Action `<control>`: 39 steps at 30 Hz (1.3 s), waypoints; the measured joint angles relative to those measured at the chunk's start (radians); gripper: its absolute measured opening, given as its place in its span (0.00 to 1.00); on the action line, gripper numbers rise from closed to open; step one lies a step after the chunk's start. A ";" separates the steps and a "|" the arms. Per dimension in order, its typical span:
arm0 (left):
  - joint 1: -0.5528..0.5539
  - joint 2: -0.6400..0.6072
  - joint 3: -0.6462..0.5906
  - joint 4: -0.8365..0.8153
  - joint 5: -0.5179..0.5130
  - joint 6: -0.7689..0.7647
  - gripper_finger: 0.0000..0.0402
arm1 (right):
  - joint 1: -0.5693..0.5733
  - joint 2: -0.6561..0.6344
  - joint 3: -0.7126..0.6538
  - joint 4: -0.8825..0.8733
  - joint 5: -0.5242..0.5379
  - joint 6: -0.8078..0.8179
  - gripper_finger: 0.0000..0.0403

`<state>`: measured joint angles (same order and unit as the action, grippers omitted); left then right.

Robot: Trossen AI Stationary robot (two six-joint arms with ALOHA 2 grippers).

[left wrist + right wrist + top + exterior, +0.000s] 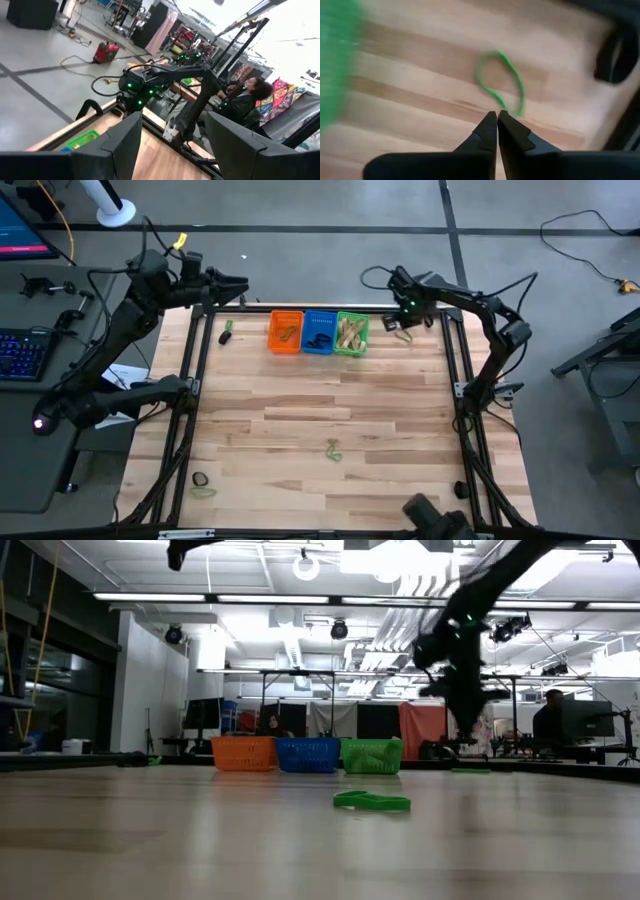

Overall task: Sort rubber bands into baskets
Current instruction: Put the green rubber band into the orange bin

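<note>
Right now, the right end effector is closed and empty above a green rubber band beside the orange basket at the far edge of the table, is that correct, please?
Nearly: the band lies beside the green basket, not the orange one. The high view shows the right end effector just past the green basket, and the right wrist view shows it closed and empty above the green rubber band.

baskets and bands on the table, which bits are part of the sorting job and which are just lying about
Part of the job:
- orange basket, blue basket, green basket
- green rubber band by the right gripper, fingers shut
- loose bands mid-table and at the near left corner

Just lying about:
- keyboard
- floor cables
- left gripper, waiting
</note>
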<state>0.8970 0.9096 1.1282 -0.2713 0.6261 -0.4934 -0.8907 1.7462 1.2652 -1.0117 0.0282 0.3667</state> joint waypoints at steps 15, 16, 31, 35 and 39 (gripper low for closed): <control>0.000 0.001 0.000 -0.016 -0.076 0.017 0.53 | -0.093 0.028 -0.161 0.217 0.043 0.152 0.41; 0.000 0.001 0.000 -0.017 -0.077 0.017 0.53 | -0.093 0.037 -0.161 0.211 0.042 0.152 0.41; -0.001 0.024 0.000 -0.015 -0.077 0.023 0.53 | -0.073 0.129 -0.157 0.202 0.067 0.166 0.21; -0.001 0.026 0.000 -0.017 -0.077 0.023 0.53 | -0.073 0.130 -0.158 0.202 0.075 0.150 0.03; -0.001 0.018 0.000 -0.010 -0.076 0.031 0.53 | -0.073 0.117 -0.159 0.197 0.095 0.115 0.01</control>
<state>0.8963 0.9272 1.1278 -0.2816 0.5498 -0.4623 -0.9642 1.8631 1.1065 -0.8144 0.1236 0.4814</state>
